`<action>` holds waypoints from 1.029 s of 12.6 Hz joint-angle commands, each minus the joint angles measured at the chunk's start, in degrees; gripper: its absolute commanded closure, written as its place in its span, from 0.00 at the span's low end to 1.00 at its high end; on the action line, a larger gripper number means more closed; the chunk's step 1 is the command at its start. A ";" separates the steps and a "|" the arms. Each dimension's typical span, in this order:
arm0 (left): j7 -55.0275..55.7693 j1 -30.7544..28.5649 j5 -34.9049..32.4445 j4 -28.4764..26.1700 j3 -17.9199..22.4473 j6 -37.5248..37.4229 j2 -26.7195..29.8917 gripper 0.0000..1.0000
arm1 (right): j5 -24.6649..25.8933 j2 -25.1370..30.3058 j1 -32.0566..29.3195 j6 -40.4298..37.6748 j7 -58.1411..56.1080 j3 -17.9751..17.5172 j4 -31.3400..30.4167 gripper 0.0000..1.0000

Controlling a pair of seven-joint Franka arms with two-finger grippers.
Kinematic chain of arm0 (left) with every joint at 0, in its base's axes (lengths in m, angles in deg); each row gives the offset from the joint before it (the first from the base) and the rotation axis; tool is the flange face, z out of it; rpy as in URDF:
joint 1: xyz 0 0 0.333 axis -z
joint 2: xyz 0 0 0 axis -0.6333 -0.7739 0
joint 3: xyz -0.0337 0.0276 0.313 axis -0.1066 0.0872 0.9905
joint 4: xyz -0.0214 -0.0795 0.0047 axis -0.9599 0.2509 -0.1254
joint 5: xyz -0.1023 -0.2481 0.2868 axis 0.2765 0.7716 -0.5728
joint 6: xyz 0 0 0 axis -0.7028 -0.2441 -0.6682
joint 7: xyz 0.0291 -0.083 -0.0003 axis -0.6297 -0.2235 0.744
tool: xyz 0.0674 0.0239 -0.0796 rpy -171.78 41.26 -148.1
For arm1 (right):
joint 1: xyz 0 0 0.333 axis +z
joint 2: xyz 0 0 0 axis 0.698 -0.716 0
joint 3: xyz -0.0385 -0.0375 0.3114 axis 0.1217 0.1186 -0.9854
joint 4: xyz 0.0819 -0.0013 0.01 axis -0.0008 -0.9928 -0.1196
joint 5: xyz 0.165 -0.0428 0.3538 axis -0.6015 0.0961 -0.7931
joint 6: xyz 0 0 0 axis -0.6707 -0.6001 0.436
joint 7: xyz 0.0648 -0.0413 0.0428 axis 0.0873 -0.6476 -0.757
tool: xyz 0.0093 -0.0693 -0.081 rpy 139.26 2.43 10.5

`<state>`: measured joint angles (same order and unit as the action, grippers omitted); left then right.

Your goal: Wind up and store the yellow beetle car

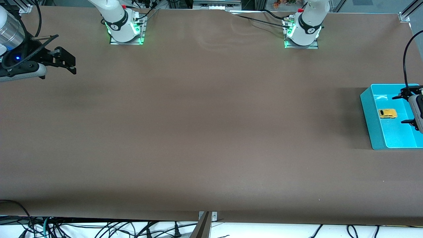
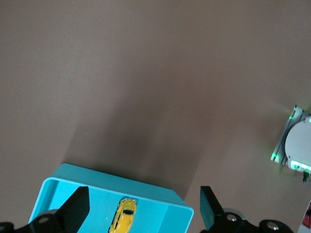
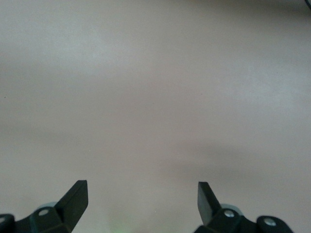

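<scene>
- You see the yellow beetle car [image 1: 387, 113] lying inside the teal bin [image 1: 367, 109], on its floor, with nothing touching it.
- The teal bin stands on the brown table [image 1: 205, 132] at the left arm's end, about midway between the robots' bases and the table edge nearest to the front camera.
- In the left wrist view the yellow beetle car [image 2: 123, 216] shows as a small rounded yellow body with a dark window, resting on the floor of the teal bin [image 2: 121, 180], close to one long wall (its wheels you cannot make out from this angle).
- The left gripper [image 1: 407, 109] hangs in the air over the teal bin, and it holds nothing.
- Its jaws stand spread wide: in the left wrist view you see one dark fingertip [image 2: 77, 209] on each side, and the car lies below the gap between them, not touched by either.
- The right gripper [image 1: 71, 62] is up in the air over the bare table at the right arm's end, well apart from the bin; this arm waits.
- Its jaws are also spread wide (the right wrist view shows the two black fingertips [image 3: 75, 196] far from each other, with only plain table surface under them).
- You see the two arm bases [image 1: 125, 28] with green lights along the table edge farthest from the front camera.
- Some black cables [image 1: 99, 229] lie below the table edge nearest to the front camera.
</scene>
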<state>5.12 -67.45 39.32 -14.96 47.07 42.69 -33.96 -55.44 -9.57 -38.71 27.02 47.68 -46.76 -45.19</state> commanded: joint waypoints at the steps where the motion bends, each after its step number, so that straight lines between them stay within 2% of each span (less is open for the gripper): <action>1: 11.48 4.68 2.43 -2.05 1.71 -1.50 5.46 0.00 | -0.19 -0.56 0.32 -0.34 1.03 0.09 1.44 0.00; 4: 29.75 12.40 4.98 -7.94 4.07 -1.23 13.02 0.00 | -0.19 -0.56 0.32 -0.34 1.03 0.09 1.44 0.00; 6: 43.19 19.86 5.07 -11.80 9.06 0.07 17.15 0.00 | -0.19 -0.56 0.32 -0.34 1.03 0.09 1.44 0.00; 8: 52.01 24.62 4.72 -15.59 12.85 4.19 20.84 0.00 | -0.19 -0.56 0.32 -0.34 1.03 0.09 1.44 0.00; 10: 58.69 26.83 4.98 -21.45 16.11 12.79 24.44 0.00 | -0.19 -0.56 0.32 -0.34 0.95 0.09 1.44 0.00; 13: 70.99 27.10 5.16 -30.61 16.21 15.46 31.39 0.00 | -0.19 -0.56 0.32 -0.34 1.03 0.09 1.44 0.00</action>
<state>69.27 -41.35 42.91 -37.51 62.25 55.56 -9.12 -55.44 -9.59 -38.69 27.06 47.68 -46.77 -45.18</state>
